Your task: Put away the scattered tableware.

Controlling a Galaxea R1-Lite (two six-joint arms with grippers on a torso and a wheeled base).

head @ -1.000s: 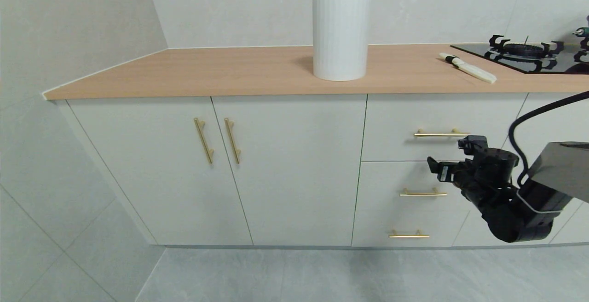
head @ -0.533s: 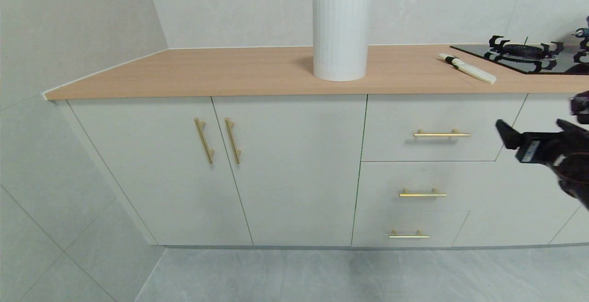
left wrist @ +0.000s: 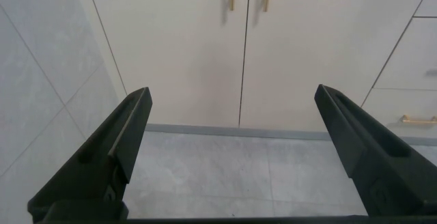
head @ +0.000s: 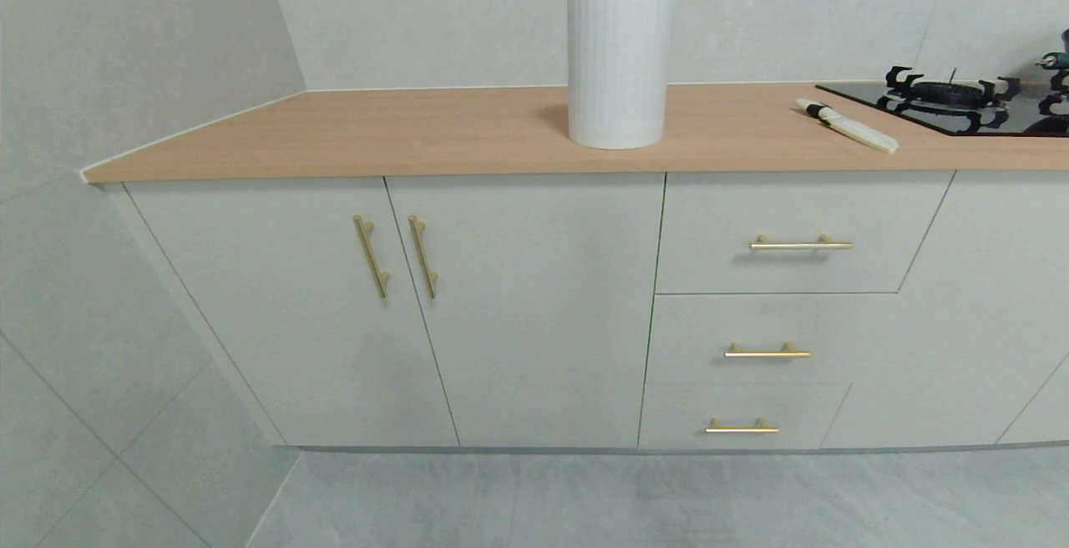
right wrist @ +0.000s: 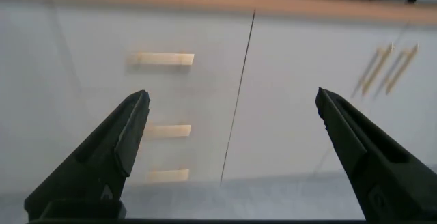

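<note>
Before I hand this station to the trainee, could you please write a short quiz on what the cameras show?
1. True or false: the knife lies on the countertop between the white canister and the hob.
2. How many drawer handles are stacked to the right of the double doors? A) two B) three C) four
3. Complete: the fingers of the left gripper and right gripper are ____.
Key: 1 true; 2 B; 3 open.

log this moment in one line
left tool open | right tool open | white utensil on countertop | white canister upright
</note>
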